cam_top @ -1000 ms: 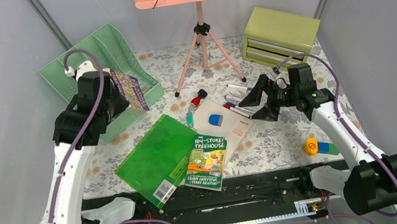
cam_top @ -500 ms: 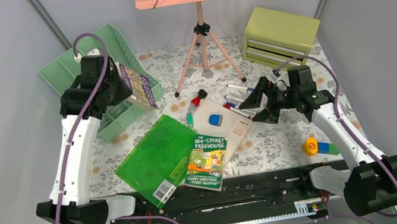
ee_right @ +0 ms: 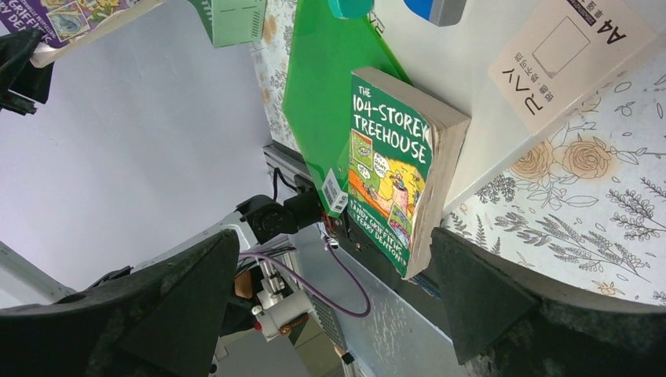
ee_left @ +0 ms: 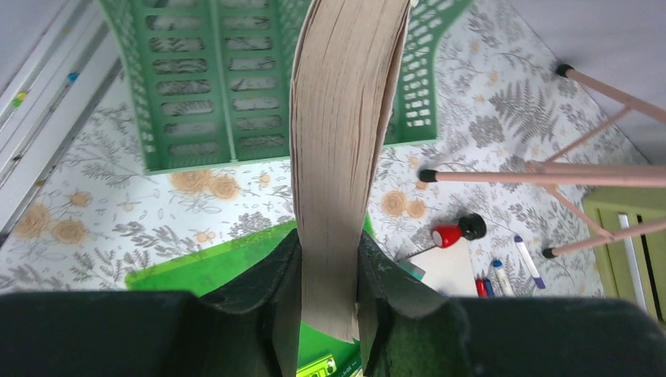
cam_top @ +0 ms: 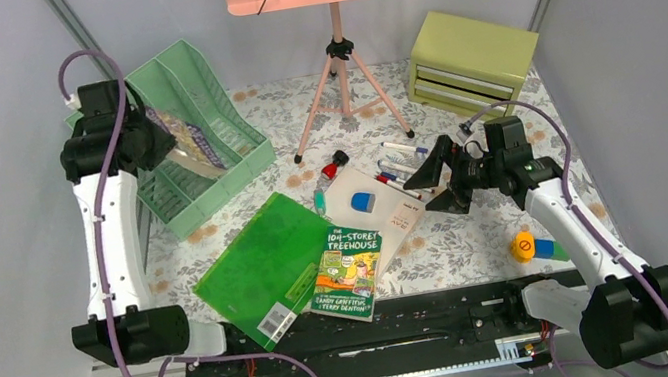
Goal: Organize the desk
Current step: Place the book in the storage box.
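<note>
1. Over the last second the left arm has swung left and back. It carried its book from the near-right rim of the green file tray [cam_top: 206, 173] up over the tray's slots. The right arm has barely shifted.
2. The left tool [ee_left: 330, 263] is pinching a thick paperback [ee_left: 342, 141] by one end. The wrist view shows only the page block, edge-on, with its top cut off by the frame.
3. The top view gives what the wrist view lacks: a purple illustrated cover, held tilted above the tray. The title is too small to read.
4. The right tool [cam_top: 437, 182] is spread wide and grips nothing, near the right edge of a white pad [cam_top: 392, 208].
5. Legible in the right wrist view: "A4" on the pad's label [ee_right: 565, 55] and "104-STOREY TREEHOUSE" on a green paperback [ee_right: 393, 181]. The top view also gives the authors clearly: Andy Griffiths, Terry Denton.
6. That paperback overlaps a green folder [cam_top: 261, 266], which bears a barcode sticker with unreadable print.
7. The surface [cam_top: 465, 239], floral-printed, lies under everything. On it are markers [cam_top: 402, 148], a red-capped item [cam_top: 334, 165], a pink tripod stand [cam_top: 346, 95] and an olive drawer chest [cam_top: 472, 60].
8. The stand's shelf is cropped at the top of the frame. I cannot identify the blue object [cam_top: 363, 202] on the pad.
</note>
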Available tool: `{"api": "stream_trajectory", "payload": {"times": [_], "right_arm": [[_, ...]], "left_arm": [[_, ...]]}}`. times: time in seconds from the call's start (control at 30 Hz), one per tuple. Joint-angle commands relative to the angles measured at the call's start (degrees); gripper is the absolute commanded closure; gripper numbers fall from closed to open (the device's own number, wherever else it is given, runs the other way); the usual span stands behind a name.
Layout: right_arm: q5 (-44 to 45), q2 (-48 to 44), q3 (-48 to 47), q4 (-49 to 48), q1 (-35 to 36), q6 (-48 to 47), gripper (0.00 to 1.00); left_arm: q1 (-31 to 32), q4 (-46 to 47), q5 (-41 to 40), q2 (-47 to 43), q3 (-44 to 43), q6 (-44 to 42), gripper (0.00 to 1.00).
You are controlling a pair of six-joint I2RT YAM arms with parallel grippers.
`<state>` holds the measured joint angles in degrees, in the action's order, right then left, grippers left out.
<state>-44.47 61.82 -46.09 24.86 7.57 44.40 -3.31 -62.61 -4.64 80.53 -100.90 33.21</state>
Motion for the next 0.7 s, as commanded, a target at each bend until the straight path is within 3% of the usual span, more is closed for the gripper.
{"api": "stream_trajectory", "payload": {"times": [0.0, 0.67], "right_arm": [[0.0, -1.4, 1.0, -0.1, 0.3, 0.1, 0.00], [-1.7, 0.6, 0.6, -0.3, 0.3, -1.3, 0.01]], "left_arm": [[-3.7, 1.6, 1.7, 0.0, -3.7, 2.2, 1.00], [-6.6, 3.1, -5.6, 2.2, -5.6, 3.1, 1.00]]}}
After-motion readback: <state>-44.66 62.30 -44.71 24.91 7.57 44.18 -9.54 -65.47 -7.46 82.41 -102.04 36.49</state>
